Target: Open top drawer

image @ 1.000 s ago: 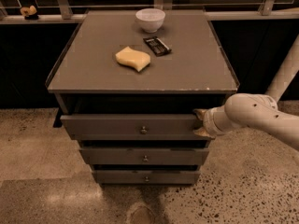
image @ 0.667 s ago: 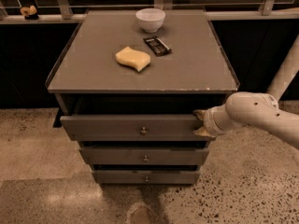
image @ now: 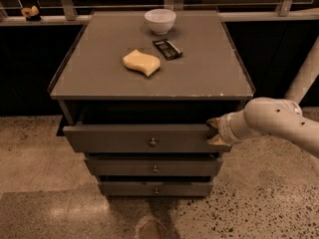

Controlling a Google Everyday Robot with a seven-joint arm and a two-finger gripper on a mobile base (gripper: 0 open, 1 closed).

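Camera view: wide matte grey top drawer (image: 124, 138) sat partly out; white pincer (image: 214, 132) was clamped on its front's right end, likely because the small round metal knob (image: 153, 142) offered poor grip.

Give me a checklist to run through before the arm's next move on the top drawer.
1. Hand at the top drawer: ok, at the right end of its front.
2. Grip firm: cannot tell.
3. Drawer partly out: ok, a dark gap shows behind its front.
4. Knob free: ok, nothing touches it.
5. Bowl, sponge and packet: ok, on the cabinet top, back from its front edge.
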